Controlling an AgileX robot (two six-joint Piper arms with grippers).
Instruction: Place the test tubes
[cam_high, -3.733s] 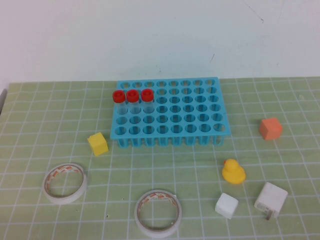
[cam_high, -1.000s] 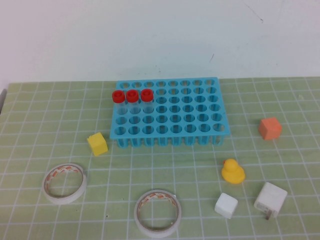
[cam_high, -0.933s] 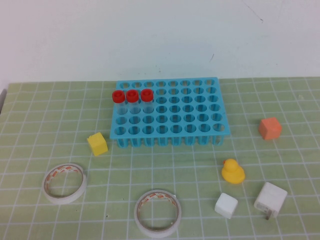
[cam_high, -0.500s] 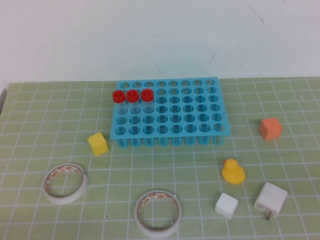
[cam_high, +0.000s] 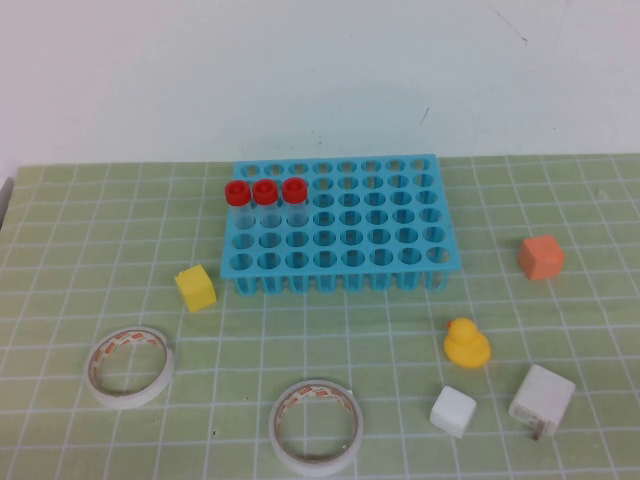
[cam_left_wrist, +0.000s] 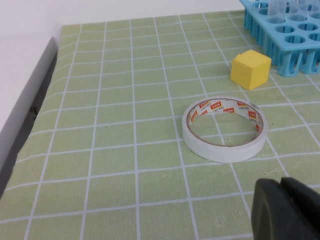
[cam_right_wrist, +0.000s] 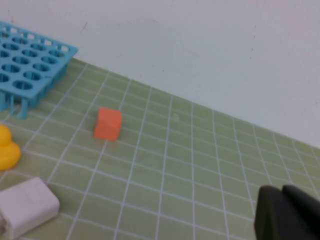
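- Three red-capped test tubes (cam_high: 265, 200) stand upright side by side in the left part of the blue rack (cam_high: 340, 215).
- No loose tube shows on the mat, so placing looks done.
- Left gripper (cam_left_wrist: 280, 187): near left, near the tape roll (cam_left_wrist: 223, 129), fingers pressed together, empty.
- Right gripper (cam_right_wrist: 282, 192): near right, well apart from the orange cube (cam_right_wrist: 108, 123), pressed together, empty.
- Next: nothing to fetch. If another tube turns up, it goes in a free hole right of the row.

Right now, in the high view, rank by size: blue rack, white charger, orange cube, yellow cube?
blue rack
white charger
orange cube and yellow cube: look alike, unranked
Outside that view, left gripper and right gripper sit shut.
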